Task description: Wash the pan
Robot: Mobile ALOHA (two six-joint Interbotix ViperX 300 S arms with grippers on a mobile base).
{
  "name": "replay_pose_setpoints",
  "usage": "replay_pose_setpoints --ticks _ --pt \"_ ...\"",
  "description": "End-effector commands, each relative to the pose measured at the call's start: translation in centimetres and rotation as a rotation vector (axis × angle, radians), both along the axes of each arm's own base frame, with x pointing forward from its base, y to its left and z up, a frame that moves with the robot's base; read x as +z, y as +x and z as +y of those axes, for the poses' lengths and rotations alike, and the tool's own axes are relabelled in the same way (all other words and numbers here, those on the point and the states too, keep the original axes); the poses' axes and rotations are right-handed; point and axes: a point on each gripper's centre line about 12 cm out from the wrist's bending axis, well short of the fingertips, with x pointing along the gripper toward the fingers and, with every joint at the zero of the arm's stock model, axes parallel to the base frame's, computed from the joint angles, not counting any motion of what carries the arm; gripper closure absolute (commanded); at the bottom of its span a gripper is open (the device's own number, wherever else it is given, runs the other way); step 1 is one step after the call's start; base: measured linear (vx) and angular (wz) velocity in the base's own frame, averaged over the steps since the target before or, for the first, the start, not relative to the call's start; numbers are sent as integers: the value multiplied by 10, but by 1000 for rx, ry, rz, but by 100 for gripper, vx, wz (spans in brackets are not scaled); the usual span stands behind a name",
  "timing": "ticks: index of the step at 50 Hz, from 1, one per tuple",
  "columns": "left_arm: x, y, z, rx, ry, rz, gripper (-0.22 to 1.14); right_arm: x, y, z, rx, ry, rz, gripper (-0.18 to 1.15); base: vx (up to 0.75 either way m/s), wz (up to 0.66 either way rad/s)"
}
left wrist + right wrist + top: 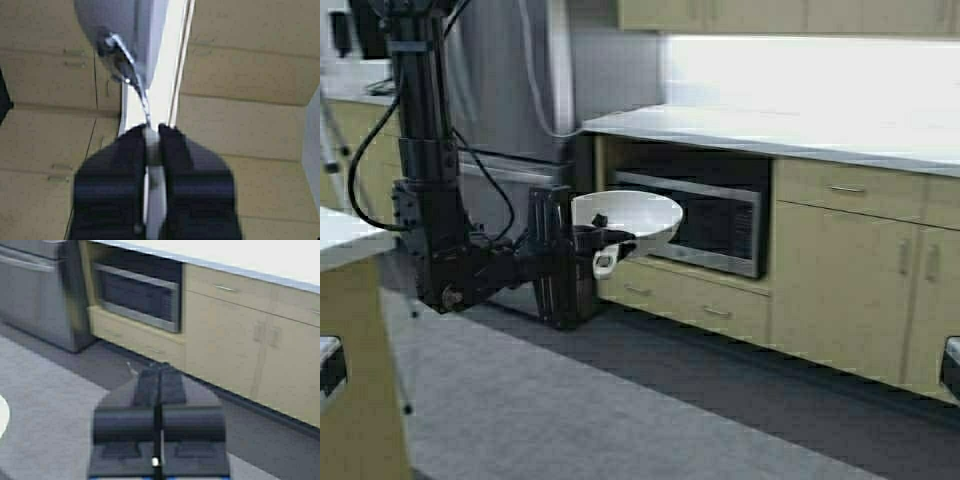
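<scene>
The pan (625,218) is small, round and white, held in the air in front of the built-in microwave, roughly level with its open side up. My left gripper (602,246) is shut on its short cream handle (606,262). In the left wrist view the handle (153,165) runs between the closed fingers (131,150), and the pan's grey underside (125,30) fills the top. My right gripper (160,371) is shut and empty, held low over the grey floor; only a dark edge of that arm (951,365) shows in the high view.
A built-in microwave (705,220) sits under the white countertop (790,130), with cream cabinets (860,280) to the right and a steel refrigerator (515,90) to the left. A counter corner (345,300) stands at my near left. Grey floor (620,410) lies ahead.
</scene>
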Motion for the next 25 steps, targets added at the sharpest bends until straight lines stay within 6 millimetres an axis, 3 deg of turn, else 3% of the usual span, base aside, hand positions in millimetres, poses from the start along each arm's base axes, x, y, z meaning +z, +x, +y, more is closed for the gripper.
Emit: replay_pose_setpoints --ticks 1,25 --pt "22 6 -4 0 -34 -66 89 6 1 0 0 19 -20 91 9 53" --pt "29 11 -6 1 -47 -86 89 5 1 0 0 32 -16 91 9 52"
